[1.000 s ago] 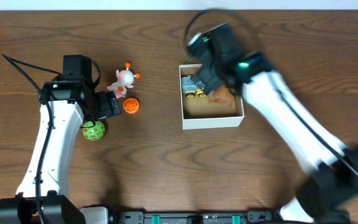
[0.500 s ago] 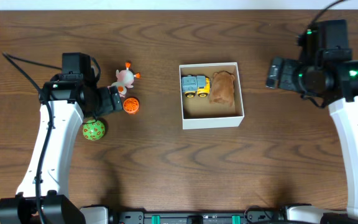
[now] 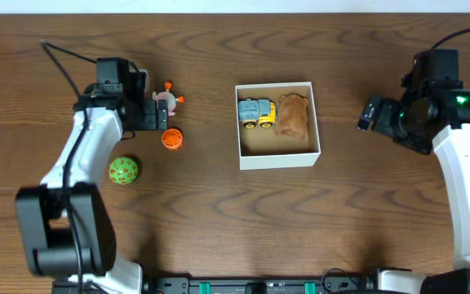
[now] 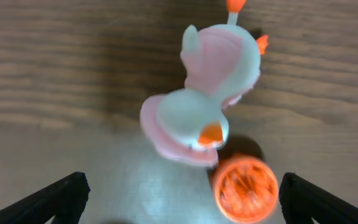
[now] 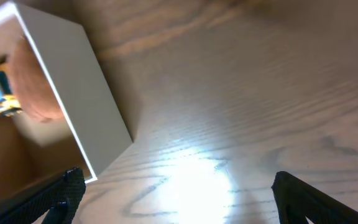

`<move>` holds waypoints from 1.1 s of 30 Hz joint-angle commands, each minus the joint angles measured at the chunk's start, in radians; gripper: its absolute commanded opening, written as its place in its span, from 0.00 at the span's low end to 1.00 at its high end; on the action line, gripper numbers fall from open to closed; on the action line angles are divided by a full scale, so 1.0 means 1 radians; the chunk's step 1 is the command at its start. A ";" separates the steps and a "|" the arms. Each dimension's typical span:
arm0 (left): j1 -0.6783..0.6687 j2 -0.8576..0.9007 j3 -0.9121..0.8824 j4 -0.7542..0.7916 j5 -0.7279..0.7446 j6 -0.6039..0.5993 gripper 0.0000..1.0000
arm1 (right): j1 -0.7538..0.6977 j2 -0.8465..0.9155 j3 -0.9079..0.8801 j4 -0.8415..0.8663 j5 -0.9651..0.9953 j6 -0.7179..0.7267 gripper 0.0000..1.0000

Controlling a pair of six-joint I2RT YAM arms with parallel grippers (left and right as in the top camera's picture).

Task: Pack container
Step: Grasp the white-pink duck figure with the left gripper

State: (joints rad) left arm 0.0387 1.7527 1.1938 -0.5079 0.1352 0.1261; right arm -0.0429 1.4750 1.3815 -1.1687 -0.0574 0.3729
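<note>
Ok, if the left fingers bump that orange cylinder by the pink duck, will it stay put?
Probably not: the orange cylinder sits flat on the smooth table, so it would likely slide. Its grooved surface may help grip. The pink duck close beside it could block it or tip.

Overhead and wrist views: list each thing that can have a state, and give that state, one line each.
box: open, two toys inside
truck: in the box
brown toy: in the box, beside the truck
pink toy: on the table, not gripped
orange cylinder: on the table, loose
green ball: on the table, loose
left tool: open, empty, facing the pink toy
right tool: open, empty
</note>
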 commanded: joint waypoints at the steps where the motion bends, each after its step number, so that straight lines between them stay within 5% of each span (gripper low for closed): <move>1: 0.004 0.044 0.016 0.042 0.008 0.115 0.96 | -0.006 0.006 -0.032 0.007 -0.010 0.015 0.99; 10: 0.005 0.117 0.016 0.112 0.007 0.151 0.64 | -0.006 0.006 -0.055 0.013 0.001 0.015 0.99; 18: 0.004 0.179 0.009 0.108 0.007 0.151 0.63 | -0.006 0.006 -0.055 0.013 0.001 0.015 0.99; 23: 0.004 0.182 0.009 0.126 0.008 0.150 0.40 | -0.006 0.006 -0.055 0.011 0.001 0.015 0.99; 33: 0.003 -0.001 0.047 0.051 0.007 0.150 0.22 | -0.006 0.006 -0.055 0.001 0.000 0.015 0.99</move>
State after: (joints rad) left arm 0.0383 1.8572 1.1938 -0.4400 0.1505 0.2649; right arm -0.0429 1.4765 1.3319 -1.1656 -0.0566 0.3752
